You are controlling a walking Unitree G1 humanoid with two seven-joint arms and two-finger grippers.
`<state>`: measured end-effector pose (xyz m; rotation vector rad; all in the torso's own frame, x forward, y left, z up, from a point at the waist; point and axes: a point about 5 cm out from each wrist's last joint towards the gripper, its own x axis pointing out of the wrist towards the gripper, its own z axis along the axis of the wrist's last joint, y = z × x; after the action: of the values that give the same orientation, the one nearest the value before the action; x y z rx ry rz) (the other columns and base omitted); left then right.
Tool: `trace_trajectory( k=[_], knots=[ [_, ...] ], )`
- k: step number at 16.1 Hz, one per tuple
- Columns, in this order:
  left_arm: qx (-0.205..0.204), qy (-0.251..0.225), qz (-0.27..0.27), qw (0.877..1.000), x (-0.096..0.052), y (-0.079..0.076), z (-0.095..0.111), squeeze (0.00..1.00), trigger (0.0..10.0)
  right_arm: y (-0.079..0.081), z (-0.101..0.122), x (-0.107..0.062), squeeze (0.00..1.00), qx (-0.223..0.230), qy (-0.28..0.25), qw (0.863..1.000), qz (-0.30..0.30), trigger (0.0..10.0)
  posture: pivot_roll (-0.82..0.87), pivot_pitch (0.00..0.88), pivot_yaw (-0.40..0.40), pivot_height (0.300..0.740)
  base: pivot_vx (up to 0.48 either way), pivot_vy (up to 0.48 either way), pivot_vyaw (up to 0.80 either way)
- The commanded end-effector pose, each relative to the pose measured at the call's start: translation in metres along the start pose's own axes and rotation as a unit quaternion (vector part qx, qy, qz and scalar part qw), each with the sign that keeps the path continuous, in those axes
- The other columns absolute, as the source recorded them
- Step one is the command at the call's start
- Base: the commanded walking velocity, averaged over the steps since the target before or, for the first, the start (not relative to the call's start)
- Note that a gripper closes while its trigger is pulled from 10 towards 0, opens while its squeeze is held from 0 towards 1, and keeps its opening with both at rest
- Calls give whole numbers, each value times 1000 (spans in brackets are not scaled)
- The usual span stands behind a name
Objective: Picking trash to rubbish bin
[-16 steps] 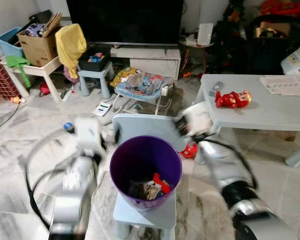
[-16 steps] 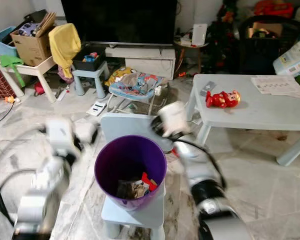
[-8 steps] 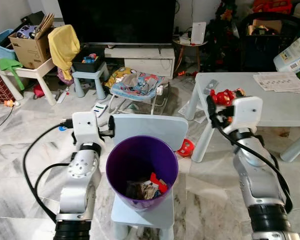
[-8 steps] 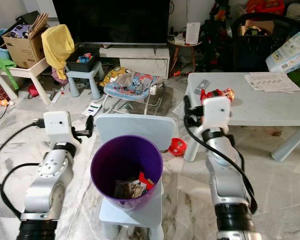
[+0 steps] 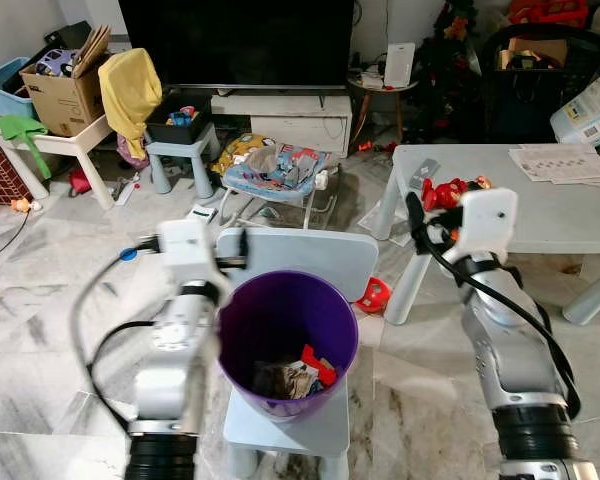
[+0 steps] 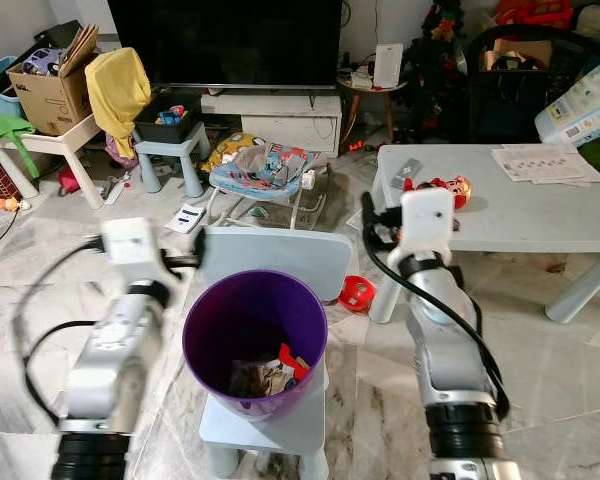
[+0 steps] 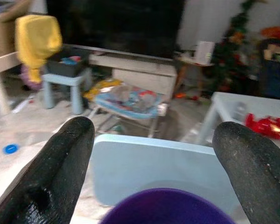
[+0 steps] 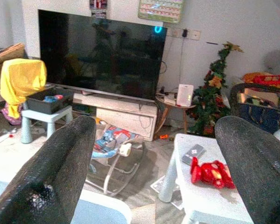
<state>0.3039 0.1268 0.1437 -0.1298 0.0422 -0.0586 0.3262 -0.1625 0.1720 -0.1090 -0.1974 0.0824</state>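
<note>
A purple rubbish bin stands on a small light-blue chair, with crumpled paper and a red wrapper lying at its bottom. My left gripper is level with the bin's left rim, over the chair back, open with nothing between its fingers. The bin's rim shows low in the left wrist view. To the right of the bin my right gripper is raised beside the table, open and empty, with fingers spread wide.
A pale table at the right carries a red toy and papers. A red object lies on the floor under its near corner. Behind the chair are a baby bouncer, a blue stool and a TV stand.
The right arm has swung from the bin's back rim out to the right and now holds near the table. The left arm is blurred, edging toward the bin.
</note>
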Motion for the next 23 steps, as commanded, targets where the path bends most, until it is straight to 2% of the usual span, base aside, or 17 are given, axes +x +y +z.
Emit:
trace_trajectory(
  k=[1, 15, 23],
  knots=[
    [2, -10, -10, 1000, 2, -5, 5, 0, 10000, 1, 1, 2, 0, 5, 3, 1000, 6, 10000, 16, 0, -13, 740, 0, 0, 0],
    [-6, -6, -18, 1000, 2, -6, 2, 0, 10000, 2, 0, 2, 0, 7, 13, 1000, 9, 10000, 9, 0, -16, 740, 0, 0, 0],
    [-9, -2, -18, 1000, 2, -5, 0, 0, 10000, 2, 0, 4, 0, 6, 13, 1000, 13, 10000, 12, 0, -19, 740, -337, 0, 0]
  ],
)
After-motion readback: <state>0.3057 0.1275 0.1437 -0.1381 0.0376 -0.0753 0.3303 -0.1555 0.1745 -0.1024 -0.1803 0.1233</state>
